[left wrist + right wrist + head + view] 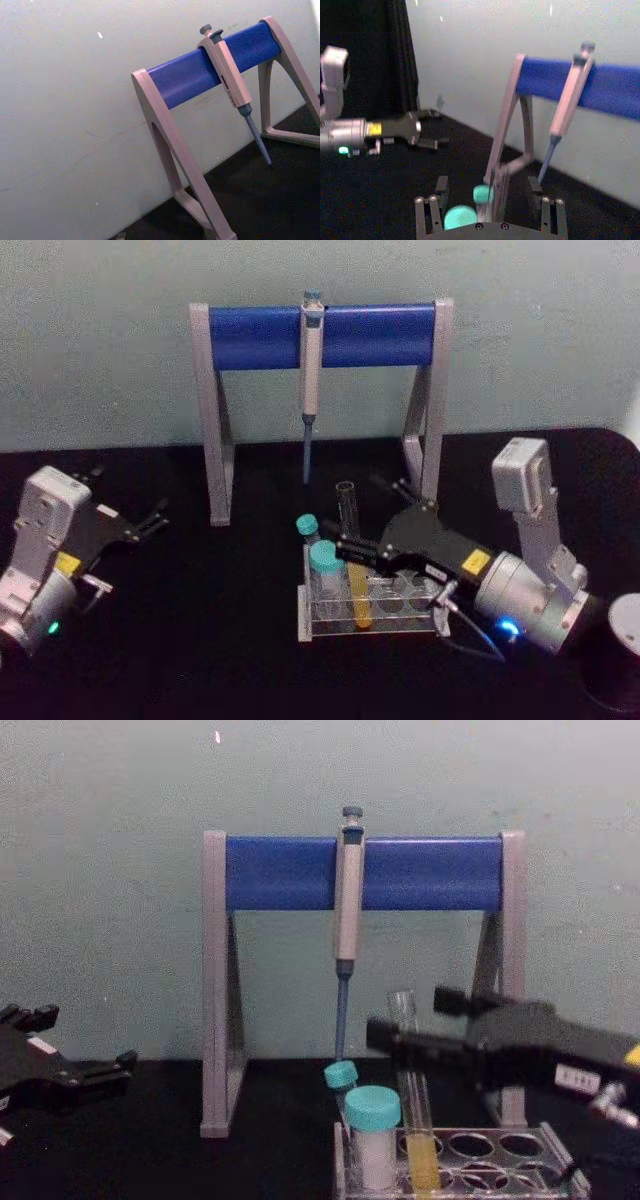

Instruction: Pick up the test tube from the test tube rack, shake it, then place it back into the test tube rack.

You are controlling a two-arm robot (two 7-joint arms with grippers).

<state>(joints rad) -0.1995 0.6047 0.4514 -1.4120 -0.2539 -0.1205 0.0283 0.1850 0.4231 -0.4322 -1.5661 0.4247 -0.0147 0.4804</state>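
I see R gripper point(350, 548) centre frame, fingers spread either side of the test tube point(353, 555) standing in the test tube rack point(375, 628), not clamped; L gripper point(155, 517) parked open far left.

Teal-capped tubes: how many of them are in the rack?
2. One teal-capped tube stands in the front-left corner of the test tube rack; the other stands tilted just behind it. None seems hidden.

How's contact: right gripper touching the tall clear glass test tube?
Apart. Right wrist view: test tube stands between right gripper's open fingers, gaps both sides.
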